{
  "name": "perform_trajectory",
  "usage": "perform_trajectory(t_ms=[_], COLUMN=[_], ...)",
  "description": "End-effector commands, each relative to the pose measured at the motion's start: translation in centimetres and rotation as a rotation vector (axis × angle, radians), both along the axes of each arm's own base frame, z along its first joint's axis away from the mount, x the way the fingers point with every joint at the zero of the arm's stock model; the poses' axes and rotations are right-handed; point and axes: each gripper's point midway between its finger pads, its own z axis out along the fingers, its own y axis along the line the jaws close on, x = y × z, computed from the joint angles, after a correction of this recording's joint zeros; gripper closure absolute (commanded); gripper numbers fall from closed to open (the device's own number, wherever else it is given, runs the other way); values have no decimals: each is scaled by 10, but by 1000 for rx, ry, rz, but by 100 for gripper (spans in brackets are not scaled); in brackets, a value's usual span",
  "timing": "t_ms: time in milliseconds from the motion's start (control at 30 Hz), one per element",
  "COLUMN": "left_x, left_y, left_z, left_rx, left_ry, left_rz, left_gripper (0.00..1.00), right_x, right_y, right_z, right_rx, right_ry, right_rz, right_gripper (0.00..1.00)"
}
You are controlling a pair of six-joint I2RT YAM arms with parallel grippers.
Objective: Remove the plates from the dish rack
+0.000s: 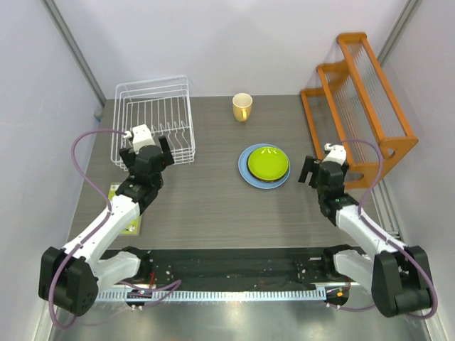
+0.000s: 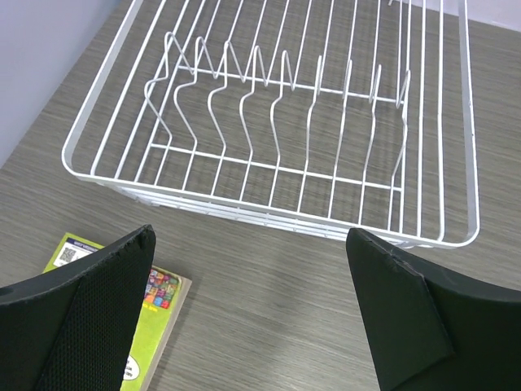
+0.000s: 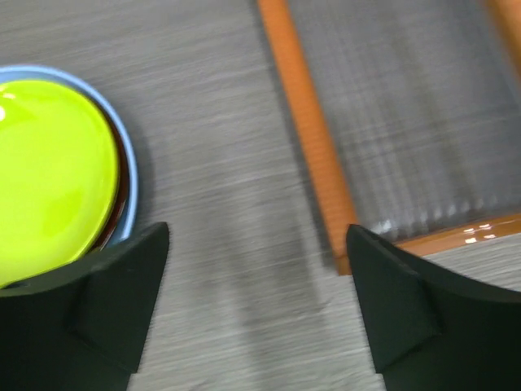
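Observation:
The white wire dish rack [image 1: 153, 121] stands at the back left and holds no plates; in the left wrist view [image 2: 277, 122] only its bare tines show. The plates lie stacked mid-table: the lime green plate [image 1: 268, 163] on top, the light blue plate [image 1: 244, 170] at the bottom, a dark red rim between them. The stack also shows in the right wrist view [image 3: 49, 171]. The yellow patterned plate is hidden. My left gripper [image 1: 147, 150] is open and empty just in front of the rack. My right gripper [image 1: 320, 165] is open and empty, right of the stack.
A yellow cup [image 1: 242, 107] stands at the back centre. An orange wooden slatted rack [image 1: 359, 99] stands at the back right, close to my right gripper. A green booklet [image 1: 128, 213] lies under my left arm. Walls close in both sides.

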Motion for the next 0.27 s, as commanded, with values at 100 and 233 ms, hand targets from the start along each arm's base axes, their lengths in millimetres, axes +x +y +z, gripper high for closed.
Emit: perform_trajectory(t_ms=[100, 233], left_x=[8, 5], left_y=[-14, -16], left_z=[4, 6], left_rx=[-33, -47], left_ry=[-53, -76], left_rz=[-74, -86], left_gripper=[1, 0], right_x=[-3, -8], right_y=[-35, -38], right_z=[64, 52], right_rx=[-102, -133], right_ry=[-391, -373], right_rz=[-143, -141], right_gripper=[0, 0])
